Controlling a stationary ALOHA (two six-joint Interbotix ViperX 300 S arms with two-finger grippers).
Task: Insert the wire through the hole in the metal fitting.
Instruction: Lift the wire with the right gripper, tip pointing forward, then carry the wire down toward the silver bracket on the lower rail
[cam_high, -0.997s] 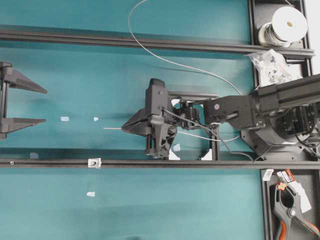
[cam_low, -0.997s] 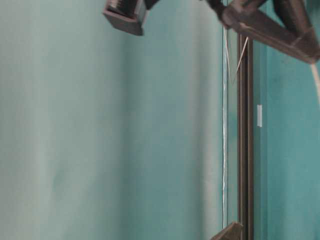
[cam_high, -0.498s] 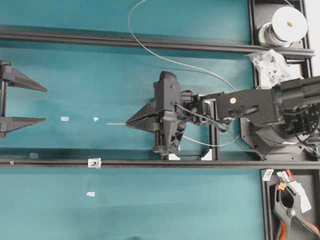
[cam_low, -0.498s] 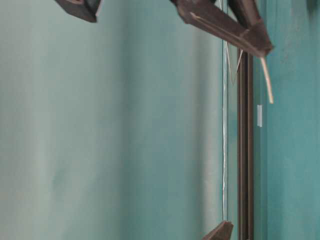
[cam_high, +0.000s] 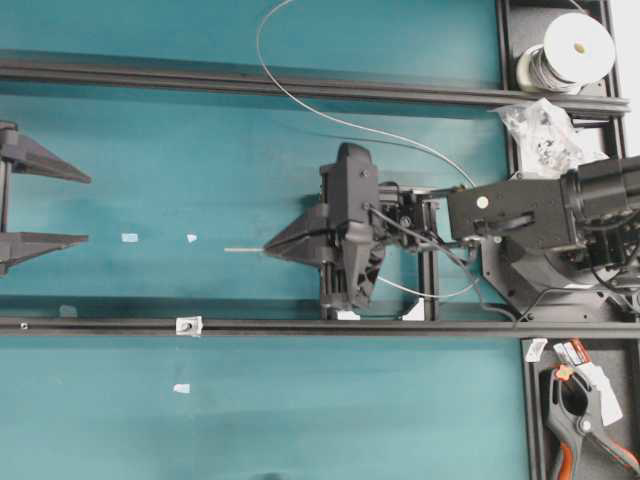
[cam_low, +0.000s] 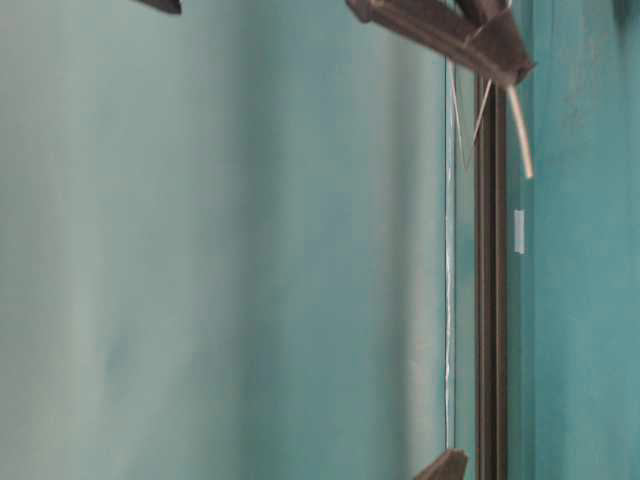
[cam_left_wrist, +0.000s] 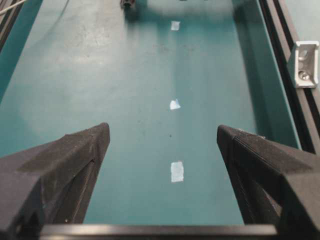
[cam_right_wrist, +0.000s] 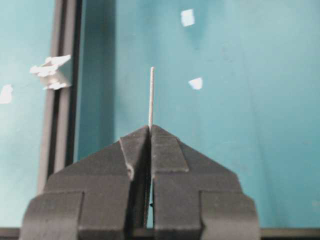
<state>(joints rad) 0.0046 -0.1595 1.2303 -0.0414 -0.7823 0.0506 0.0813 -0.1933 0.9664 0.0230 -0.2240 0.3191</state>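
The right gripper (cam_high: 268, 249), pressed together, pinches the thin silver-grey wire (cam_right_wrist: 151, 97) with its straight end free, well apart from the tiny shiny squarish metal fitting (cam_high: 187, 325), still unthreaded, while the left gripper (cam_left_wrist: 162, 145) stands spread and empty.

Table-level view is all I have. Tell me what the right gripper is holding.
Observer: The right gripper is shut on the wire; a short straight end sticks out past the tips.
Operator: Say where the metal fitting sits.
Observer: The metal fitting sits on the black rail, to the left of the wire tip and nearer the bottom edge of the overhead view, apart from it.
Operator: Report the left gripper.
Observer: The left gripper is open, with only green table and white tape scraps between its fingers.
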